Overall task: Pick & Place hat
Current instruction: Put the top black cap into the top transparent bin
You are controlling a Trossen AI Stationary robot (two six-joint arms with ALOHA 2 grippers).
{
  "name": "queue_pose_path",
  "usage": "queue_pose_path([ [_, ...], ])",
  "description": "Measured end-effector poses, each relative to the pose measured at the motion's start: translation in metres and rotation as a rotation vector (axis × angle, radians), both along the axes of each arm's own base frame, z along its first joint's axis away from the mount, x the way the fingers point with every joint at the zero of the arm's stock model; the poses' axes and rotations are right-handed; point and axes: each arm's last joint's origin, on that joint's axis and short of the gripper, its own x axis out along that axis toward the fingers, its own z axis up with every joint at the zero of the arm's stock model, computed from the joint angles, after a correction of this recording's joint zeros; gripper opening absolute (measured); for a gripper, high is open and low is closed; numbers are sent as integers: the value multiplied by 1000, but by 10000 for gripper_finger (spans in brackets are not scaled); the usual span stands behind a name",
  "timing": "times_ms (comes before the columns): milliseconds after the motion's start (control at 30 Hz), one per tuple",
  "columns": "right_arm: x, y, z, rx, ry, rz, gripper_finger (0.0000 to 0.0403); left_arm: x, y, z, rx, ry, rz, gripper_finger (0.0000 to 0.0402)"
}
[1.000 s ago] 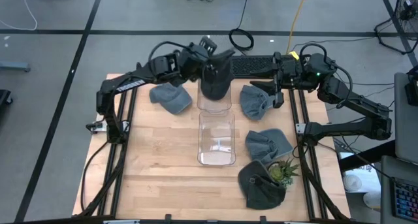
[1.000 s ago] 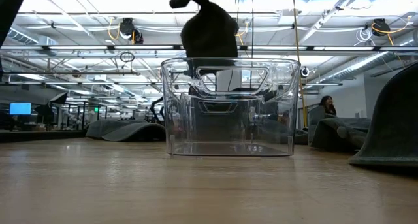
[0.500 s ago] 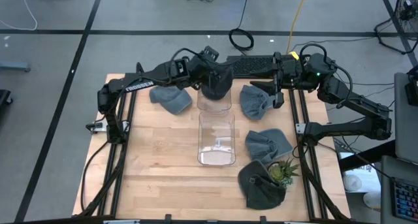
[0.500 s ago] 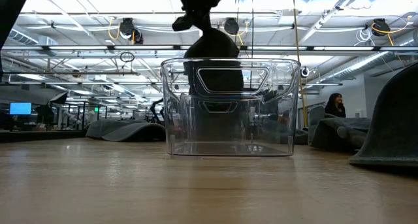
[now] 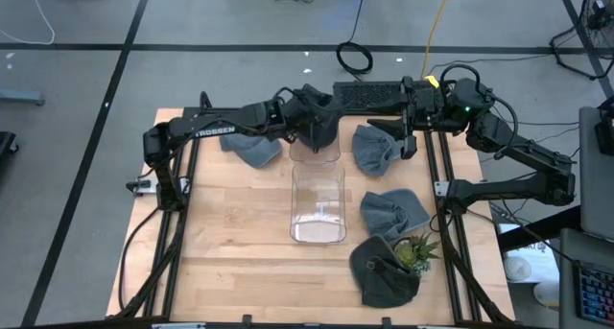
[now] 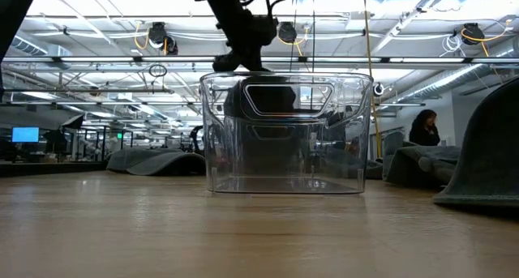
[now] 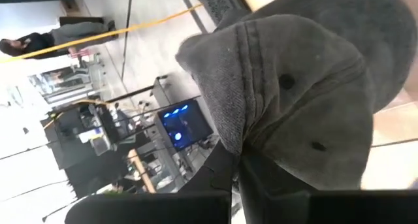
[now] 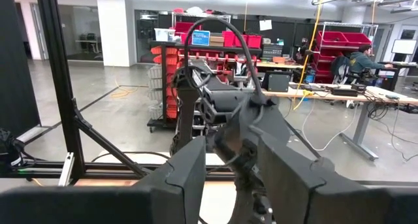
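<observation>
My left gripper (image 5: pixel 305 114) reaches across the far side of the table and is shut on a dark grey cap (image 5: pixel 318 129). The cap hangs into the far one of two clear plastic bins (image 5: pixel 315 152). In the low view the cap (image 6: pixel 259 108) shows through the clear walls, below the rim, with the gripper (image 6: pixel 237 61) just above it. The middle and right of the left wrist view are filled by the cap. My right gripper (image 5: pixel 407 129) waits open near the table's far right, beside a grey hat (image 5: pixel 376 149). My left gripper pinches a fold of the cap's crown (image 7: pixel 247 145) between its two fingers, coming from above and slanting in from the table's left. The cap hangs below the fingers inside the far bin. Whether its lower end touches the bin floor does not show.
A second clear bin (image 5: pixel 318 204) stands just nearer than the first. Grey hats lie at the far left (image 5: pixel 251 147) and at the right (image 5: pixel 393 212). A dark hat (image 5: pixel 382 273) and a small potted plant (image 5: pixel 416 252) sit at the near right. A keyboard (image 5: pixel 369 95) lies at the far edge.
My left gripper has moved down toward the far bin, still shut on the cap. The cap hung above the bin's rim a second ago and now sits below the rim, inside the clear walls.
</observation>
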Motion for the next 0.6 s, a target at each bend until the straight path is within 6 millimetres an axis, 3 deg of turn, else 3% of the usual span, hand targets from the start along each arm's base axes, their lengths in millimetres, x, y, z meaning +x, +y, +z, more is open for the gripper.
queue_pose_path([
  [600,0,0,0,7,0,1,128,-5,15,-35,-95,-17,-55,3],
])
